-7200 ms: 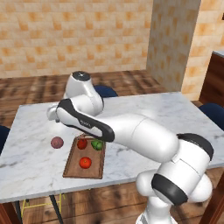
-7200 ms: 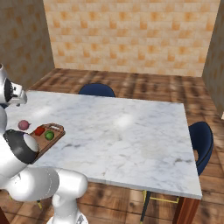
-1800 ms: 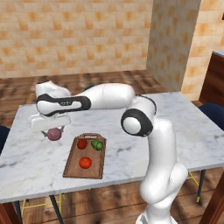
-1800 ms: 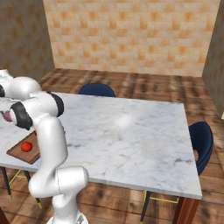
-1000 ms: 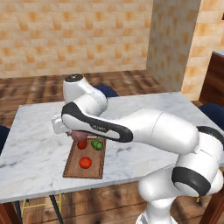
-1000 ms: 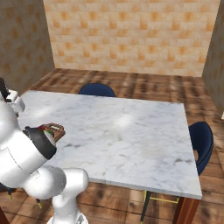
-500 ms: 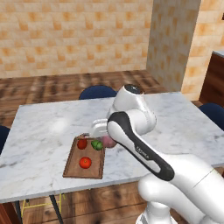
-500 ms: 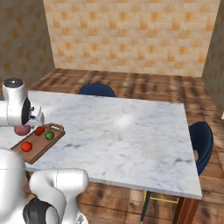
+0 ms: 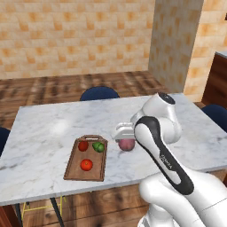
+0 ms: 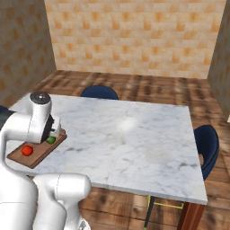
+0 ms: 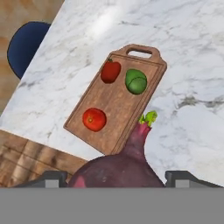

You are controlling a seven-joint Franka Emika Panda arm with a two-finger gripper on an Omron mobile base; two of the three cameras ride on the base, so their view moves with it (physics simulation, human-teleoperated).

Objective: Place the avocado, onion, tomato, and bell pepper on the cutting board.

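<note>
The purplish onion [image 11: 117,168] with a green sprout sits between my two fingertips [image 11: 54,178], and my gripper [image 9: 125,137] is shut on it. It hangs just right of the brown cutting board [image 9: 73,164] in the left base view, low over the marble table [image 9: 44,128]. On the cutting board [image 11: 122,107] lie the red bell pepper [image 11: 110,71], the green avocado [image 11: 136,81] and the tomato [image 11: 94,119]. From the right base view the board [image 10: 38,155] shows beside my arm with the tomato [image 10: 27,150] and avocado [image 10: 50,140] on it.
Blue chairs stand at the table's far side [image 9: 99,93] and at its right end [image 10: 205,143]. The board lies near the table's front edge [image 9: 66,190]. Bare marble stretches to the right of the board [image 10: 134,134].
The arm has swung the onion from the left of the board, across it, to its right side. The three items on the board have stayed put.
</note>
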